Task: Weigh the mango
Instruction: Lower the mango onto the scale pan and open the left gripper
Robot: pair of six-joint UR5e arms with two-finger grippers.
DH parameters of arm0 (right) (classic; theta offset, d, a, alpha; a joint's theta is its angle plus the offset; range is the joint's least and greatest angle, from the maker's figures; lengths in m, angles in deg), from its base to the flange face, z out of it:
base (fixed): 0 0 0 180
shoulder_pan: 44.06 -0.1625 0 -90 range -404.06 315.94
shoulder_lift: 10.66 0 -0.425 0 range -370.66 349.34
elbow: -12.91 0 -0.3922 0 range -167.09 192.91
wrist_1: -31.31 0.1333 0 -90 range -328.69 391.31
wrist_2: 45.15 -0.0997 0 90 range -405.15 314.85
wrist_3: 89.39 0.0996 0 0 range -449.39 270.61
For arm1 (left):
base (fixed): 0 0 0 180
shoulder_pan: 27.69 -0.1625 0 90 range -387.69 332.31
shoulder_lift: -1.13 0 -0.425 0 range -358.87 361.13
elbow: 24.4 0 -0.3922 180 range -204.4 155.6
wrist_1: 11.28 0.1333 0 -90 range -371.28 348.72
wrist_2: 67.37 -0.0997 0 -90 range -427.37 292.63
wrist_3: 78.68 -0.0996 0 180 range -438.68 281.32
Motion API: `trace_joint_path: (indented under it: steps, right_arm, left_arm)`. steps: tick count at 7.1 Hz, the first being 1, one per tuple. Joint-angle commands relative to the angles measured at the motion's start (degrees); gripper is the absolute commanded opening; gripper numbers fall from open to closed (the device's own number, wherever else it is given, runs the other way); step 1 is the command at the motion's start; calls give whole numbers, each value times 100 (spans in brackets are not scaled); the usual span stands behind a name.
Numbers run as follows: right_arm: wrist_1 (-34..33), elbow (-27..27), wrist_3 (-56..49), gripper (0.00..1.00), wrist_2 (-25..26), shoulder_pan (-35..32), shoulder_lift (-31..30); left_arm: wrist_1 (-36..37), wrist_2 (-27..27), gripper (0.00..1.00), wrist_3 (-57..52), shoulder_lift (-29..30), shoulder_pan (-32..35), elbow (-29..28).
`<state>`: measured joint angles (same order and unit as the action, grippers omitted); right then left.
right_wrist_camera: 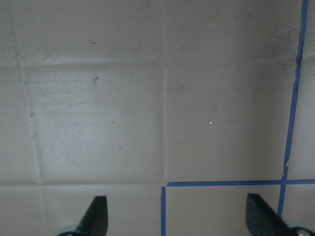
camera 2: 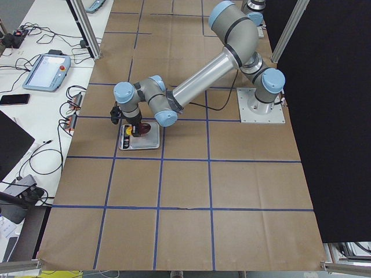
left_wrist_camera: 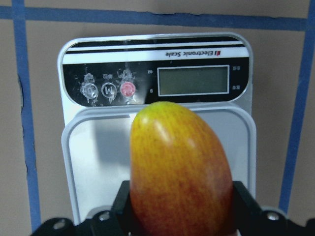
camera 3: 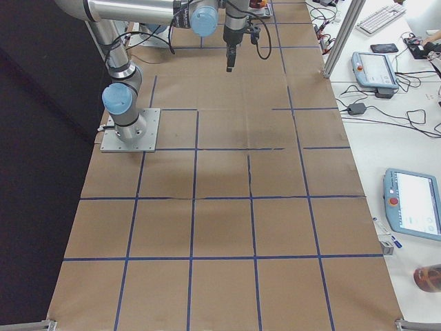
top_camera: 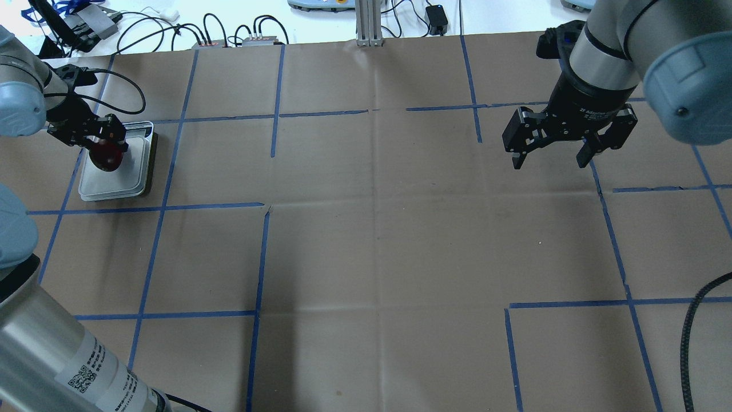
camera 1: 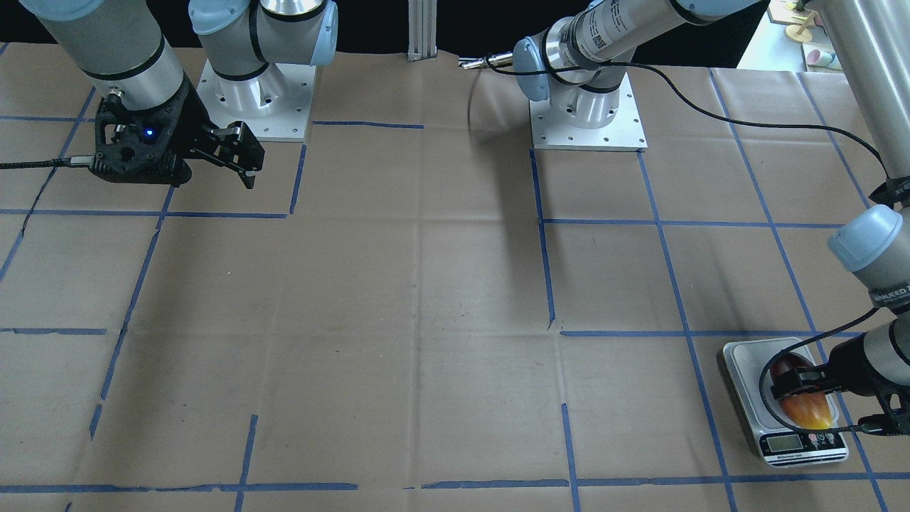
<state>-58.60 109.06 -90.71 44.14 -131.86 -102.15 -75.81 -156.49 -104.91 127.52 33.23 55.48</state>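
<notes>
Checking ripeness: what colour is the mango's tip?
The mango tip is yellow-orange, reddening farther back; clearest in left wrist view.

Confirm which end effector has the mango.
The left end effector: it is opening around the mango, letting it go on the scale. The right end effector hangs open and empty above the bare table.

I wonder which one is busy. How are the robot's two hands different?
The left hand is opening around the mango; the right hand is open and empty. The left hand is over the scale; the right hand hangs above bare paper. Both are black with two fingers.
</notes>
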Motion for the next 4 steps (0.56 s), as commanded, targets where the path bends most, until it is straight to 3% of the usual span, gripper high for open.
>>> trace_joint_path:
  steps: [1,2,4]
  right_arm:
    - [0,0,0,100,0,0,0]
    - [0,0,0,100,0,0,0]
    - [0,0,0,100,0,0,9]
  left_arm:
    - [-7,-201,100,21,-130,-1,-156]
    - [-181,-298,100,30,-419,34,-243]
    - [-1529,-255,100,703,-1348,252,-262]
